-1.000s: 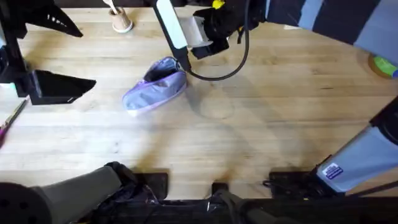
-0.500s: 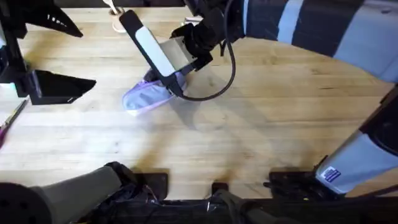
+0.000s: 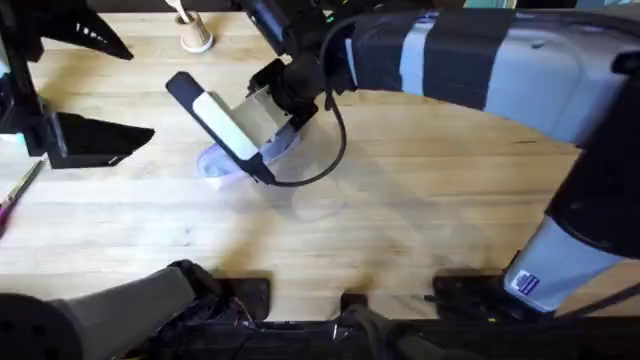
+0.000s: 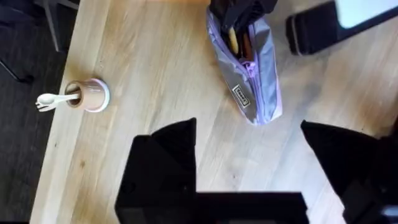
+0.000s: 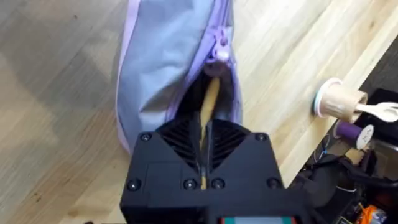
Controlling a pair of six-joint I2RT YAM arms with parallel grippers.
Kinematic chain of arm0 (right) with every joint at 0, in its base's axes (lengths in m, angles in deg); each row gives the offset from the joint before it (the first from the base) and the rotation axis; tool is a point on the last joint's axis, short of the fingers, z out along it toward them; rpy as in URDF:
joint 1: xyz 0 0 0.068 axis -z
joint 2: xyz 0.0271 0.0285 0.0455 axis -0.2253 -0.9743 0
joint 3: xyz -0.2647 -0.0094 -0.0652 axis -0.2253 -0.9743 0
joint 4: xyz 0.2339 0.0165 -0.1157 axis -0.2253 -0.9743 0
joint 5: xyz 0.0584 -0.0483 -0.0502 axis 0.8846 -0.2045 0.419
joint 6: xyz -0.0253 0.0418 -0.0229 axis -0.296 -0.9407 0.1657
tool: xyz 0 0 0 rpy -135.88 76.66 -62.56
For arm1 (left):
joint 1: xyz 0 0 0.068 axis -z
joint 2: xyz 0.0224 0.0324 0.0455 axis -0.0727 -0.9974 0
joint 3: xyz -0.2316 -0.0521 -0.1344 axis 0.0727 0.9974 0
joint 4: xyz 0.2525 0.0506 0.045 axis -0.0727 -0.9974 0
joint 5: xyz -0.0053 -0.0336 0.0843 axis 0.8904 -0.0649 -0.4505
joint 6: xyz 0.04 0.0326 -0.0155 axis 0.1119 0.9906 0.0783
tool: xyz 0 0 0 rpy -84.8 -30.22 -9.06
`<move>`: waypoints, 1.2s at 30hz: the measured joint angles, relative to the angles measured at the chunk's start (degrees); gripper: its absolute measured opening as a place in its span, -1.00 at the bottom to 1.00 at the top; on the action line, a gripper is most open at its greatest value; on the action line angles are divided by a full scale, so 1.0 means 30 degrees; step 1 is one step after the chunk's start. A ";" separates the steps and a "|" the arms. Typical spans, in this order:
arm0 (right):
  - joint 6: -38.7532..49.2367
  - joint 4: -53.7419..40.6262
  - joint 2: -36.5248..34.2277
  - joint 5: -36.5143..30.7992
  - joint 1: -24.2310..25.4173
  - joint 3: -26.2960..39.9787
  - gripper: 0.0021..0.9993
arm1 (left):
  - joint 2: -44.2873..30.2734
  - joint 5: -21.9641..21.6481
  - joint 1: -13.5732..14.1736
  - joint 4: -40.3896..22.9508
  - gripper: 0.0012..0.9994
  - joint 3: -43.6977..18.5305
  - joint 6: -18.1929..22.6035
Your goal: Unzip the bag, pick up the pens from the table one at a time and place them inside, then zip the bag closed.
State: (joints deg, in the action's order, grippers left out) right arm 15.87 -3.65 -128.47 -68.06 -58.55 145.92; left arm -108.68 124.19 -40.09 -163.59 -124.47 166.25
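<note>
The lavender bag [image 4: 252, 68] lies on the table [image 3: 420, 220] with its zipper open along most of its length. In the overhead view the bag [image 3: 212, 160] is mostly covered by my right arm. My right gripper [image 5: 204, 140] hangs over the bag's open end, shut on a tan pen [image 5: 210, 102] that points down into the opening. The zipper pull [image 5: 219, 53] sits just beyond it. In the left wrist view the right gripper [image 4: 239, 15] appears at the bag's far end. My left gripper [image 3: 105, 88] stands open to the bag's left, holding nothing.
A small tan cup with a white spoon [image 3: 195, 35] stands at the table's back edge, behind the bag. A thin pink-handled item [image 3: 15, 195] lies at the left edge. My black left gripper hangs at the far left. Bare wood stretches to the right.
My right arm has swung left and toward the front, coming down over the bag until it covers most of it. The left gripper has not moved.
</note>
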 joint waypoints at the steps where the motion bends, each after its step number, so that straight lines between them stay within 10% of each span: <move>1: 0.0000 0.0234 -0.0094 -0.0081 -0.0190 0.0000 -0.93 | 0.0000 0.0000 0.0000 0.0000 0.99 0.0000 0.0000; 36: -0.3060 0.2781 -0.2463 0.5159 -0.0788 0.0035 -0.93 | 0.0000 0.0000 0.0000 0.0000 0.99 0.0000 0.0000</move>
State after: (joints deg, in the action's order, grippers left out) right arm 6.69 4.69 -135.86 -52.58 -60.92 146.02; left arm -108.68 124.19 -40.09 -163.59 -124.47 166.25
